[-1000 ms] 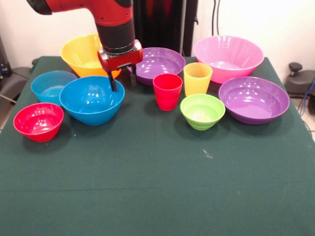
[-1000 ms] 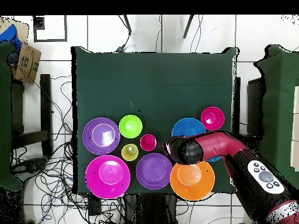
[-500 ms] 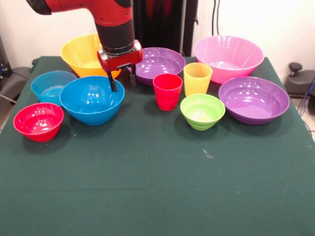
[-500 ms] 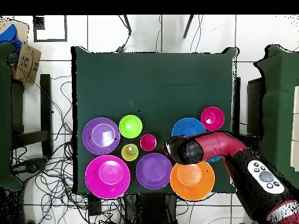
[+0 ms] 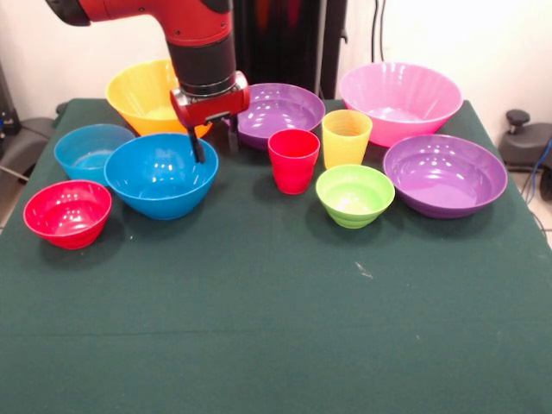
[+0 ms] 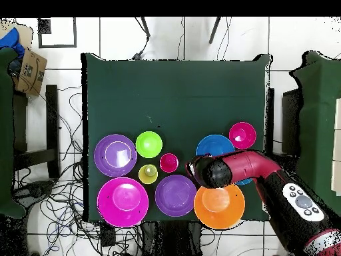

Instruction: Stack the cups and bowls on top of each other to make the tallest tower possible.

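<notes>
Light: bright, even, from above.
Glare: highlights inside the bowls (image 5: 398, 99).
Shadows: soft, short on the desk (image 5: 276, 328).

Green table (image 5: 276, 328), bowls (image 5: 160, 175), cups (image 5: 293, 160)

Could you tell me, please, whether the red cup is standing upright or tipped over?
Upright. In the front view the red cup stands on its narrow base with its open mouth facing up, beside the yellow cup, with nothing stacked on it.
</notes>
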